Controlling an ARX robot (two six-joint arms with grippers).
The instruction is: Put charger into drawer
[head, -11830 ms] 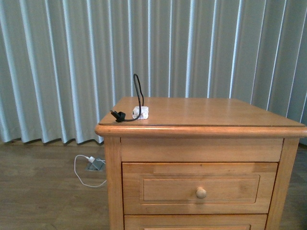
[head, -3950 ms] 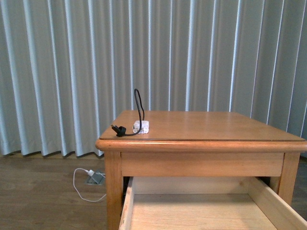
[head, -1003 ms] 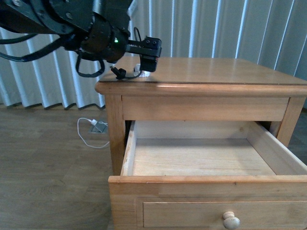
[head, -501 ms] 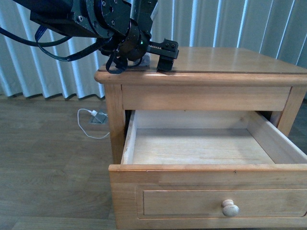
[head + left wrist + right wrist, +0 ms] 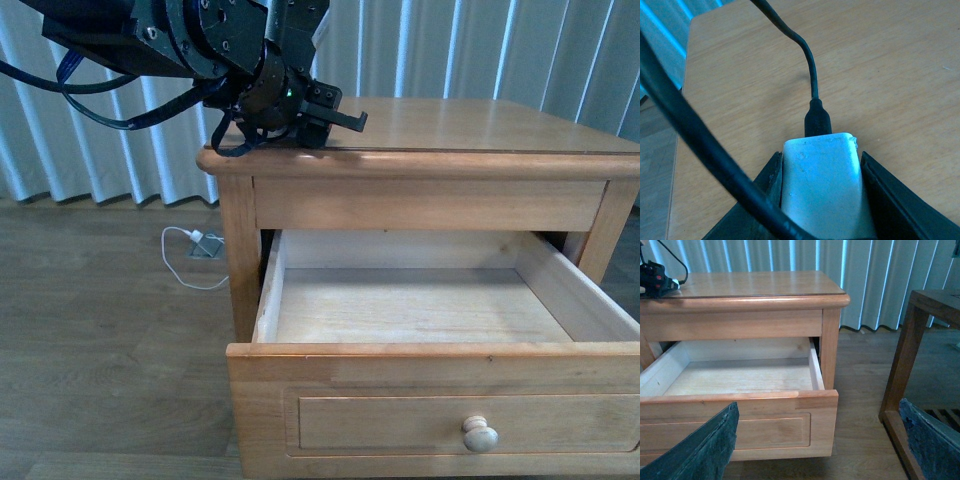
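The charger (image 5: 821, 187), a small white block, stands on the nightstand top near its left front corner. Its thin black cable (image 5: 810, 65) plugs into the block and loops up and back. My left gripper (image 5: 820, 156) is shut on the block, one black finger (image 5: 767, 177) on each side. In the front view the left gripper (image 5: 322, 118) hides the block. The drawer (image 5: 400, 420) is pulled wide open below, with a pale bare interior (image 5: 410, 315) and a round knob (image 5: 481, 435). My right gripper (image 5: 820, 440) is open and empty, low in front of the drawer's front panel (image 5: 765, 430).
The nightstand top (image 5: 480, 130) stretches to the right of the left gripper. A white cable with a plug (image 5: 185, 265) lies on the wooden floor by the curtains. Another wooden frame (image 5: 910, 340) stands beside the nightstand in the right wrist view.
The drawer, shut at first, now stands open. My left arm came in over the top's left corner. In the last half second its gripper shifted slightly left and turned at the charger.
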